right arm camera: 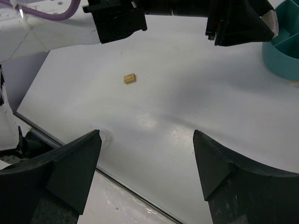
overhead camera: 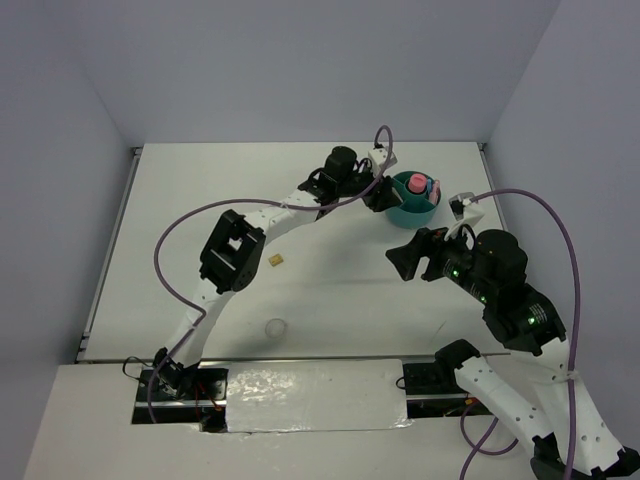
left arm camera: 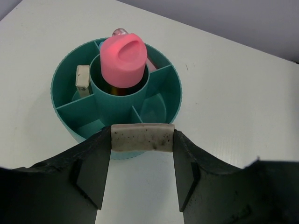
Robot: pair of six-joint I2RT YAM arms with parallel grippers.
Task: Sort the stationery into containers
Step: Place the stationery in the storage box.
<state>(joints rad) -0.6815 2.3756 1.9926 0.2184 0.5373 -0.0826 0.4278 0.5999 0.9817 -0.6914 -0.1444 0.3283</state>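
Organizer (left arm camera: pixel 57 107) sits just beyond left claw (left arm camera: pixel 142 143), clamped on white block (left arm camera: pixel 142 136); right claw (right arm camera: pixel 145 140) spread apart.

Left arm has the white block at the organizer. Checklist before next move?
1. Grip of left gripper on white block: ok.
2. Block over a compartment of teal organizer: not ok, looks short of the near wall.
3. Near compartments free: ok, look empty.
4. Clearance of right gripper: ok, open over the table.
5. Everything sorted: not ok, tan block and clear ring on table.
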